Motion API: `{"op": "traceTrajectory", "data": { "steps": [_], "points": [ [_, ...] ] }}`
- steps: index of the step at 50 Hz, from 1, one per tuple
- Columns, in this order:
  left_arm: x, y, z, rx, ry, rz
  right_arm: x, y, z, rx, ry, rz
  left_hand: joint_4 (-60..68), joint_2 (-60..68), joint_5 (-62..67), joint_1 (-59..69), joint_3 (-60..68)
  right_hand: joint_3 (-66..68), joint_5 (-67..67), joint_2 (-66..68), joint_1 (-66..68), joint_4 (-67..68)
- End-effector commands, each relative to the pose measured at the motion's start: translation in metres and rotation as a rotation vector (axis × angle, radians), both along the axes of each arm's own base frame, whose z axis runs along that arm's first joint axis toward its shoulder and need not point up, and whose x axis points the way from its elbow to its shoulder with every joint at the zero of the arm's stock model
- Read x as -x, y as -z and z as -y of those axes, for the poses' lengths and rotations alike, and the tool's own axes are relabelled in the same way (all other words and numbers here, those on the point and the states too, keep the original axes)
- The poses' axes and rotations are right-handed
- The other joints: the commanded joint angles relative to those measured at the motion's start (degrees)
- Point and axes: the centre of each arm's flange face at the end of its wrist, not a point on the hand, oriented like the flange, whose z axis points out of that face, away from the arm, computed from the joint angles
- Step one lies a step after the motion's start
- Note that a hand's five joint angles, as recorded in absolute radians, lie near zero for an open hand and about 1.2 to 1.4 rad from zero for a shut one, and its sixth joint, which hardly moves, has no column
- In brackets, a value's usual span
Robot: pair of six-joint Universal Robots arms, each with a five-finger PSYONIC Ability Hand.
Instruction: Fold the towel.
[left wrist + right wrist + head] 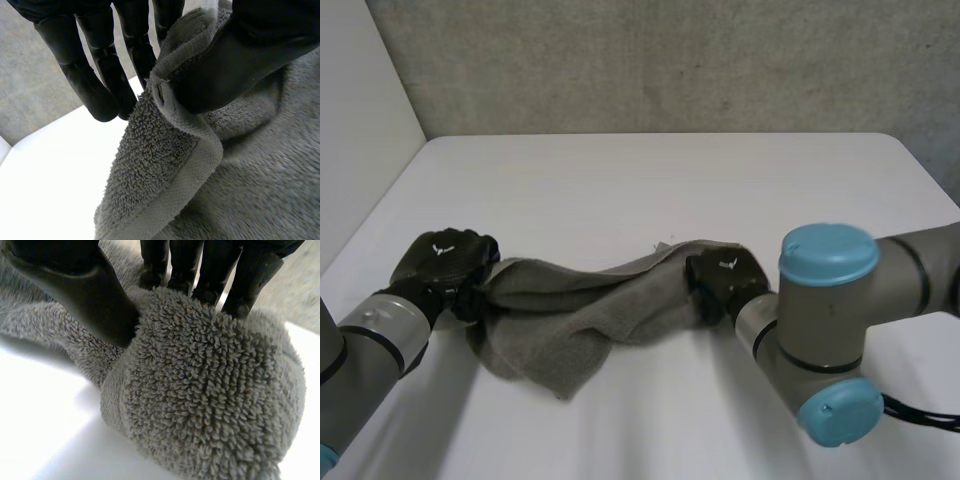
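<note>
A grey terry towel (570, 320) hangs rumpled between my two hands over the white table (650, 190), sagging to the tabletop in the middle. My left hand (445, 262) is shut on the towel's left end: in the left wrist view its thumb (225, 65) pinches a hemmed corner (165, 150) against the fingers (95, 75). My right hand (725, 282) is shut on the towel's right end. In the right wrist view the thumb (90, 295) and fingers (210, 275) squeeze a bunched fold of towel (210, 395) just above the table.
A grey wall (650, 60) stands behind the table's far edge. A pale wall (360, 120) runs along the left side. Bare tabletop lies beyond the towel and in front of it.
</note>
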Motion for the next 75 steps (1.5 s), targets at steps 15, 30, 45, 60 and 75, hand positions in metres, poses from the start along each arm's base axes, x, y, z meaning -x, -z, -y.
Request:
{"op": "traceTrajectory", "data": {
  "steps": [15, 30, 45, 60, 75],
  "points": [
    [-0.024, -0.047, 0.019, 0.073, -0.076, -0.015, 0.072, -0.134, 0.020, 0.007, -0.140, 0.028, -5.4, -3.0, -13.1, 1.9, -6.3, 5.8, 4.9, 6.4, 6.2, 4.1],
    [0.006, -0.083, 0.074, 0.201, 0.073, -0.066, 0.055, -0.167, 0.089, 0.448, -0.224, -0.035, -5.4, -3.0, -13.1, 1.9, -6.3, 5.8, 4.9, 6.4, 6.2, 4.1],
    [0.013, -0.239, 0.111, 0.721, -0.024, -0.459, 0.037, -0.280, 0.088, 1.038, -0.314, 0.399, -5.4, -3.0, -13.1, 1.9, -6.3, 5.8, 4.9, 6.4, 6.2, 4.1],
    [0.004, -0.029, 0.099, 0.215, -0.049, -0.287, 0.026, -0.101, 0.072, 0.317, -0.485, 0.179, -5.4, -3.0, -13.1, 1.9, -6.3, 5.8, 4.9, 6.4, 6.2, 4.1],
    [-0.015, 0.064, 0.046, 0.010, 0.013, -0.007, 0.057, 0.023, 0.038, 0.035, -0.580, -0.221, -5.4, -3.0, -13.1, 1.9, -6.3, -25.8, -26.7, -25.3, -25.4, -27.5]
  ]
}}
